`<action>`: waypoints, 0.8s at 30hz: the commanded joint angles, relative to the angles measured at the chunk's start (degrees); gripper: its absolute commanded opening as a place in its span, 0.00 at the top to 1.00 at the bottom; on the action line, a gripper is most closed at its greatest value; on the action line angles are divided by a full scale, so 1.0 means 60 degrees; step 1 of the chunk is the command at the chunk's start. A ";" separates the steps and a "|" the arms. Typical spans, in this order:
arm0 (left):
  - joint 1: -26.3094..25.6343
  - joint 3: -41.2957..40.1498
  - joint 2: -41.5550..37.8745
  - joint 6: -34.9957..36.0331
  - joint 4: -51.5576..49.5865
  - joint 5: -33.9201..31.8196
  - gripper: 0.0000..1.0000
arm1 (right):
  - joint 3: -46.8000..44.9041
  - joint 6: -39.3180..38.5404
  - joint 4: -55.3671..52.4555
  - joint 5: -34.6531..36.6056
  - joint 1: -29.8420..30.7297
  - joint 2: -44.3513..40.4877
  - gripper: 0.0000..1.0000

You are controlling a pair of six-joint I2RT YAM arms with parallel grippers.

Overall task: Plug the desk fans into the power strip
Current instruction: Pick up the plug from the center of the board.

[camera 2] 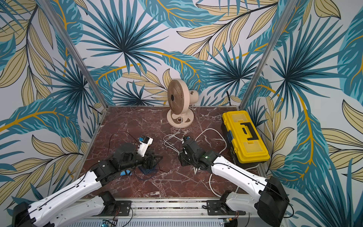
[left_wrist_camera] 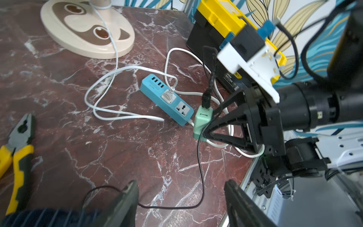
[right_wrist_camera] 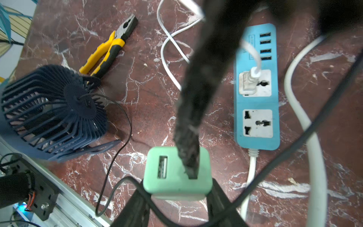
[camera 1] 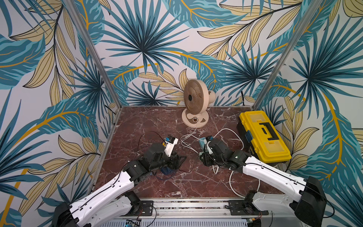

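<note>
Both top views take in the whole red-brown marble surface (camera 1: 157, 121), with the beige fan (camera 1: 193, 96) upright at the back and the yellow toolbox (camera 2: 245, 135) along the right edge. The arms hide most of what matters there. Only a corner of the power strip (camera 1: 202, 141) shows in a top view, and the navy fan (camera 2: 147, 170) is half buried under the left arm. The wrist views fill this in. The right wrist view shows the power strip (right_wrist_camera: 257, 88) lying flat, sockets up. It has four USB ports (right_wrist_camera: 265, 46) at one end, a white plug (right_wrist_camera: 248, 82) in the first socket, and a bare second socket (right_wrist_camera: 257, 122) by its thick white cord. The same view shows the right claw (right_wrist_camera: 177, 188) clamped on the pale-green adapter (right_wrist_camera: 176, 176), near the strip's corded end but apart from it. A braided black cable (right_wrist_camera: 188, 137) sits in one of the adapter's two ports. Yellow-handled pliers (right_wrist_camera: 110, 47) lie beyond the navy fan (right_wrist_camera: 53, 110) and are almost hidden in the top views. The left wrist view shows the left claw (left_wrist_camera: 180, 182) with its fingers apart and nothing between them. It also shows the beige fan's thin white cord running to the strip (left_wrist_camera: 167, 98). A small label beside the USB ports and a sticker on the toolbox's black side (left_wrist_camera: 233, 75) are too blurred to read.
</note>
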 commanded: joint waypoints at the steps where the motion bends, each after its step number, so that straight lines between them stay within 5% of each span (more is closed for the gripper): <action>1: -0.0263 0.0312 0.0753 0.0819 0.0725 0.0191 0.22 | -0.0205 0.0372 0.0560 -0.0896 -0.0153 -0.0219 0.67; 7: -0.0708 0.0875 0.2021 0.1850 0.0673 0.0518 0.24 | -0.0240 0.0847 0.0931 -0.1909 -0.0370 -0.0265 0.68; 24: -0.1173 0.0968 0.2956 0.2169 0.1001 -0.1386 0.37 | -0.1065 0.2115 0.2968 -0.3766 -0.0388 -0.0025 0.69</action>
